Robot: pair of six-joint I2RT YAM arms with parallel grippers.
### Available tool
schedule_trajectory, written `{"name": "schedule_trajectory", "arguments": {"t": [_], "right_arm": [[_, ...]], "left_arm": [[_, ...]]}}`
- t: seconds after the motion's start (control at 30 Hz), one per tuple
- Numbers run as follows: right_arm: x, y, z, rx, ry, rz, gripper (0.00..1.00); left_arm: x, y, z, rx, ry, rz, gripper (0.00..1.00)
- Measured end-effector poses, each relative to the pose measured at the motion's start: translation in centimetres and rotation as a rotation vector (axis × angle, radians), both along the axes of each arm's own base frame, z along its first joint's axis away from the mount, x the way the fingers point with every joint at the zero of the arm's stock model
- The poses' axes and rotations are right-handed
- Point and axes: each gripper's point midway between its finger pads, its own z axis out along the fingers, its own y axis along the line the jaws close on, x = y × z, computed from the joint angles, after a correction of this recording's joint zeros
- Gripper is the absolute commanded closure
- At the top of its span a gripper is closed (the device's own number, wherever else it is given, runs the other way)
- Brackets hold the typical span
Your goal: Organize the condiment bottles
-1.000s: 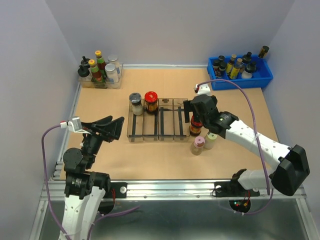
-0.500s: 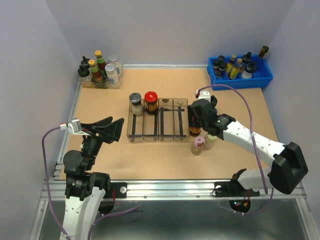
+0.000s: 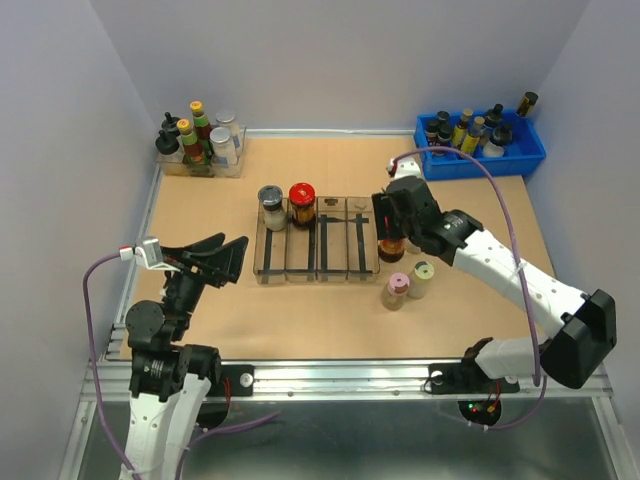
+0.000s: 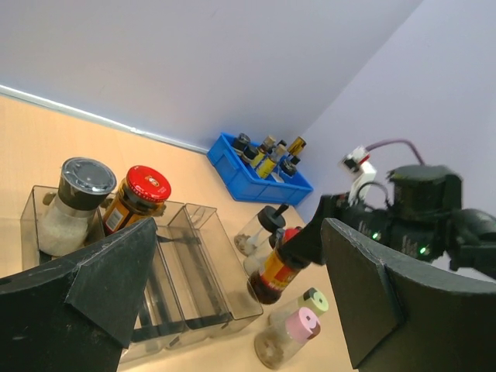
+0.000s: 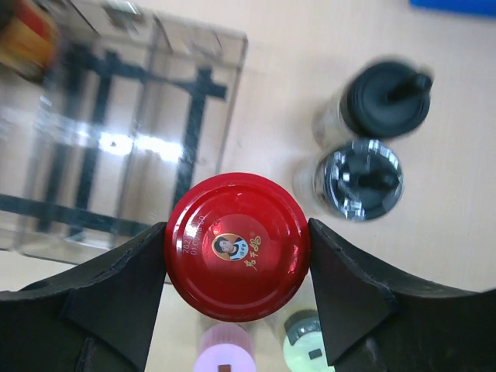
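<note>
At centre-right of the overhead view, my right hand (image 3: 392, 228) pinches a red-lidded jar (image 3: 391, 246) by its lid, just off the right wall of the clear divided tray (image 3: 320, 277). The right wrist camera shows both fingers (image 5: 116, 298) pressed against the red lid (image 5: 238, 246). From the left wrist view the jar leans; I cannot tell whether its base touches the desk (image 3: 300, 315).

Inside the tray, at its upper end in the frame, a grey-lidded jar (image 3: 271, 207) stands in the leftmost compartment and a second red-lidded jar (image 3: 302, 203) in the next one.

Below the held jar, a pink-capped jar (image 3: 397, 290) and a pale-yellow-capped jar (image 3: 421, 278) stand side by side on the desk. In the wrist view, two clear jars with black knob caps (image 5: 386, 97) (image 5: 360, 180) sit to the right of the lid.

At lower left, my left hand (image 3: 228, 255) hangs above the desk, fingers spread and holding nothing. A blue bin (image 3: 482, 160) of dark bottles sits at upper right.
</note>
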Motion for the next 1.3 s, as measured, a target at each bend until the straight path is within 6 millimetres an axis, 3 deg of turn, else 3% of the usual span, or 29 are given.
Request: {"name": "schedule_trajectory", "arguments": {"t": [0.17, 0.27, 0.4, 0.5, 0.63, 0.7, 0.93, 1.1, 1.23, 1.3], "right_arm": [[2.0, 3.4, 7.3, 0.117, -0.112, 0.108, 1.00], [2.9, 6.2, 9.3, 0.181, -0.131, 0.206, 1.00], [3.4, 9.9, 7.8, 0.205, -0.074, 0.341, 1.00], [2.4, 12.6, 5.0, 0.203, 0.011, 0.453, 0.99], [0.8, 15.5, 2.7, 0.195, 0.081, 0.562, 1.00], [0.3, 17.1, 2.5, 0.199, 0.091, 0.613, 1.00], [-0.4, 22.1, 4.9, 0.244, 0.033, 0.735, 1.00], [-0.1, 24.0, 4.6, 0.231, 0.019, 0.755, 1.00], [0.9, 23.9, 2.6, 0.165, 0.022, 0.720, 1.00], [1.6, 23.7, 2.7, 0.150, 0.003, 0.700, 1.00]], "left_arm": [[-0.2, 0.1, 0.5, 0.003, -0.013, 0.002, 0.01], [-0.5, 0.1, 0.9, 0.007, -0.026, 0.005, 0.01], [-0.7, 0.3, 1.2, 0.009, -0.037, 0.014, 0.01], [-0.8, 0.4, 1.1, 0.012, -0.035, 0.020, 0.01], [-1.0, 0.6, 1.2, 0.010, -0.039, 0.026, 0.01], [-1.1, 0.6, 1.2, 0.010, -0.042, 0.028, 0.01], [-1.3, 1.0, 0.8, 0.016, -0.034, 0.047, 0.01], [-1.5, 1.1, 0.7, 0.021, -0.035, 0.055, 0.01], [-1.6, 1.2, 0.6, 0.023, -0.035, 0.059, 0.01], [-1.6, 1.2, 0.6, 0.024, -0.037, 0.062, 0.01]]}}
